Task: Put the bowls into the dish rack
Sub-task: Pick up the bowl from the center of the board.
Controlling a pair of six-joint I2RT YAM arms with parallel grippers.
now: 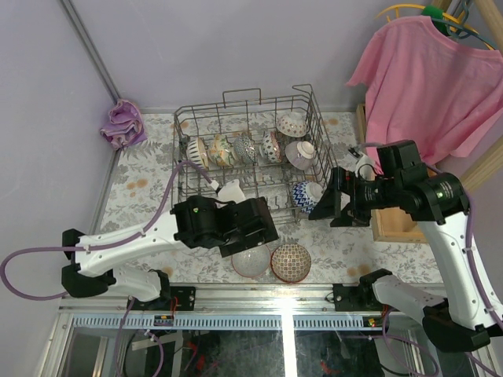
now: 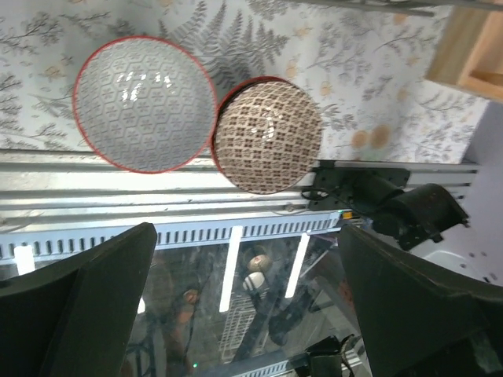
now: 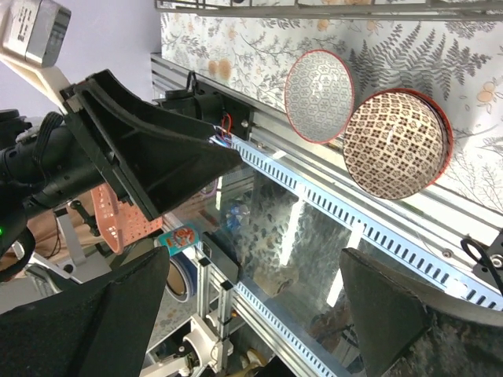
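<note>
The left gripper (image 2: pixel 245 263) is held wide open with nothing between its fingers (image 2: pixel 94 298). Just beyond the fingertips two upright bowls are seen on the table (image 2: pixel 377 71) — a grey hexagon-patterned bowl (image 2: pixel 145 102) toward the left finger and a brown lattice bowl (image 2: pixel 267 135) touching it, nearer the middle. The right gripper (image 3: pixel 255 271) is likewise spread wide and empty, and the dish rack (image 1: pixel 244 104) is seen just to its left, with several racked bowls (image 1: pixel 271 146) stood on edge inside.
</note>
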